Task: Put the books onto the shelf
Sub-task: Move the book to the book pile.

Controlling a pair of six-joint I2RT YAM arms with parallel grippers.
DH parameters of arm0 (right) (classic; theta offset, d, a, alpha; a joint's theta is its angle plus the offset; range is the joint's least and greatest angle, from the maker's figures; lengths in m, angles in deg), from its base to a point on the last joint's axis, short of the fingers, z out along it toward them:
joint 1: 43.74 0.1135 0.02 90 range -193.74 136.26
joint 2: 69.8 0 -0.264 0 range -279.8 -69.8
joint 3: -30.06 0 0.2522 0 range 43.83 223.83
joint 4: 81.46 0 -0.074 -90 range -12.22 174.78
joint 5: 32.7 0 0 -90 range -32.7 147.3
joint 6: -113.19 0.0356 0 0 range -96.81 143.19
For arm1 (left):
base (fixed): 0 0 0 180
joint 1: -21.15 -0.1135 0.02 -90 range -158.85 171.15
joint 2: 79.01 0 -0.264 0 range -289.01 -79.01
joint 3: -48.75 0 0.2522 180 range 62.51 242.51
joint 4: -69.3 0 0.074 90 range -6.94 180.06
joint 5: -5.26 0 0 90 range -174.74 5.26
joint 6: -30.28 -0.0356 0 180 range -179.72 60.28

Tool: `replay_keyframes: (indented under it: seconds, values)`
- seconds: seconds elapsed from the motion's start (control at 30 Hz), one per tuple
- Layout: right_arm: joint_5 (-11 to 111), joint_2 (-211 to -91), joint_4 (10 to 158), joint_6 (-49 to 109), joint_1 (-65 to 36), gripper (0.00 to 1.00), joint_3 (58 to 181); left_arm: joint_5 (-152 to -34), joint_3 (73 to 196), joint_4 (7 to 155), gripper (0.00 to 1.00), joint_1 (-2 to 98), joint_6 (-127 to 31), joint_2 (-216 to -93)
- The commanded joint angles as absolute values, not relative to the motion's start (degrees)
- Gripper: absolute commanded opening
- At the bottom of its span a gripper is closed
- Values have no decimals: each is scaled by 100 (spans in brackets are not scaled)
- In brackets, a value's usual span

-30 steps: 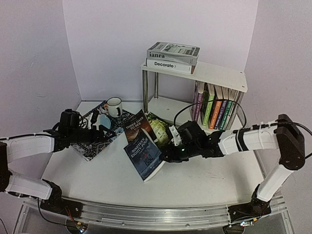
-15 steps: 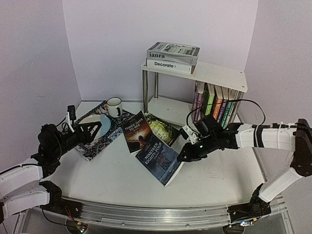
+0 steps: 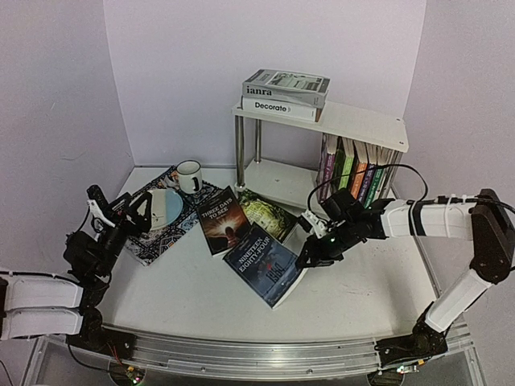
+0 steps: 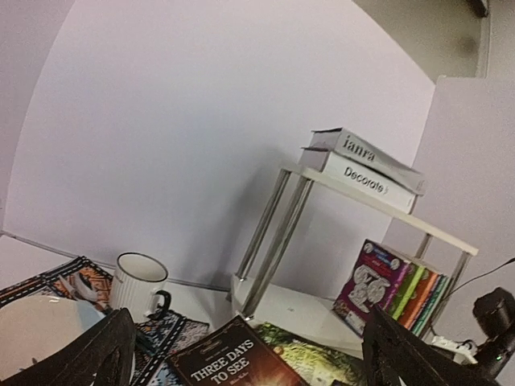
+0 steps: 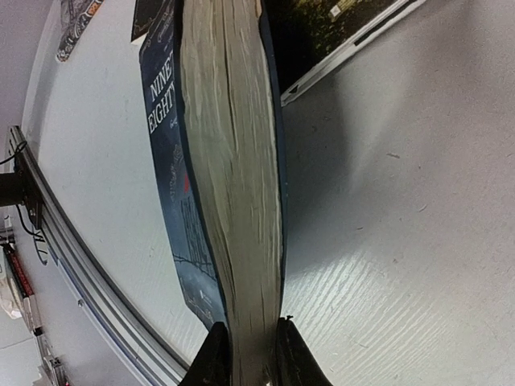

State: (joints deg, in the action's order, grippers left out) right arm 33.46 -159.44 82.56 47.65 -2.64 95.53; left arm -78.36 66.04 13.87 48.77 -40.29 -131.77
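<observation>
Blue novel [image 3: 265, 264] has slid right, clenched edge-on in my right end effector [image 3: 307, 257]; left end effector [image 3: 122, 206] has pulled back, spread wide, empty. Shelf [image 3: 362, 125] next.

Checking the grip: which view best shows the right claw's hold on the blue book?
Right wrist: the right claw pinches the blue book by its page edge, up close. Top view shows the cover, with the contact tiny. Left wrist misses the book.

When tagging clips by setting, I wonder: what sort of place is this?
Likely a robot lab booth: plain lilac walls around a white table, arms bolted to a metal rail, staged books.
</observation>
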Motion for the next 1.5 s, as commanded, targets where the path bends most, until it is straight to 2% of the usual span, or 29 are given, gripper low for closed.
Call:
replay_keyframes:
  seconds: [0.0,0.17,0.43,0.8,1.0,1.13,1.17,1.23,1.47]
  values:
    - [3192,-16189,8056,4667,-520,19,9898,-7057,6754,-1501,100,5050,-4943,-14020]
    - [3109,-16498,8056,4641,-640,18,10081,-7075,7299,-1587,100,5096,-5210,-14567]
    - [3241,-16940,7927,4472,-837,19,10453,-7358,7861,-2056,100,5094,-4567,-15691]
    - [4221,-17297,7163,3866,-855,20,11215,-8180,8128,-2055,100,5048,-3156,-15784]
    - [4705,-17525,6771,3558,-858,22,11648,-8377,8138,-2048,100,5048,-2977,-15869]
    - [5306,-17703,6488,3443,-856,26,12021,-8689,8110,-2044,100,5050,-3135,-16006]
    - [5459,-17720,6455,3428,-856,30,12079,-8687,8051,-2040,100,5050,-3110,-16037]
    - [5899,-17702,6389,3425,-853,44,12180,-8694,7886,-2034,100,5050,-3081,-16055]
    - [5587,-16898,6722,3462,-778,50,11516,-8790,7387,-1897,100,5048,-2800,-15812]
